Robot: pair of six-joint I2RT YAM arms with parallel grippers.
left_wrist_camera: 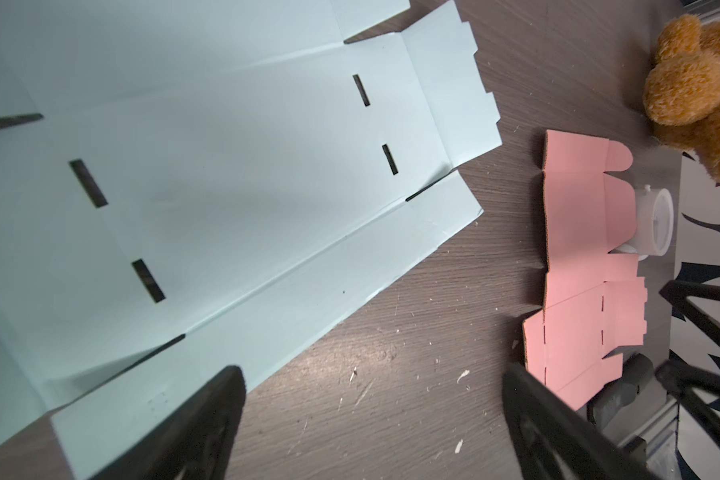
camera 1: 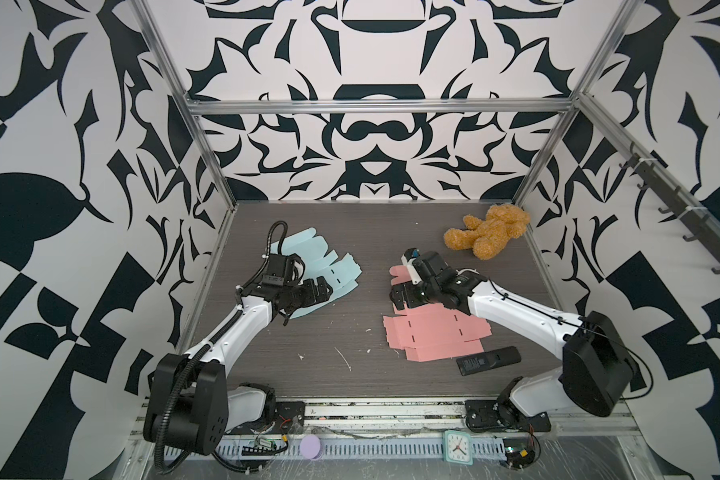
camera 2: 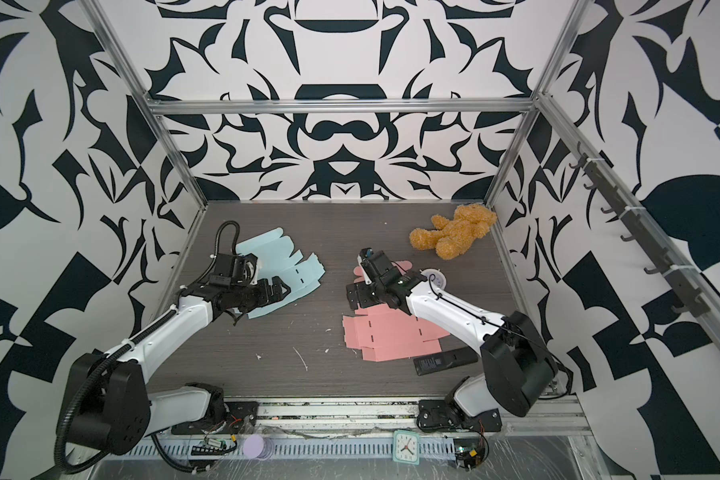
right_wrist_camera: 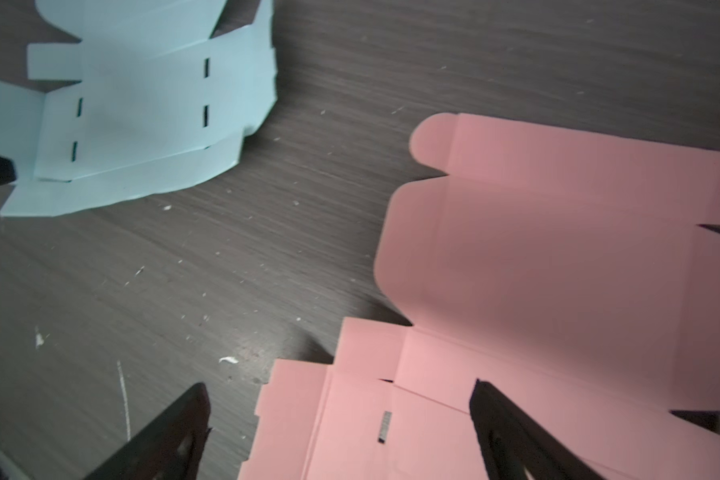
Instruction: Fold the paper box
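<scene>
Two unfolded paper box blanks lie flat on the dark table. A light blue blank is at the left. My left gripper hovers open at its near edge, with only bare table between the fingers. A pink blank is at the right. My right gripper stands open above its left part, one finger over the pink card and one over the table. Neither gripper holds anything.
A brown teddy bear lies at the back right corner. A black remote control sits by the pink blank's near edge. A white tape roll is behind the right wrist. Small white scraps dot the table.
</scene>
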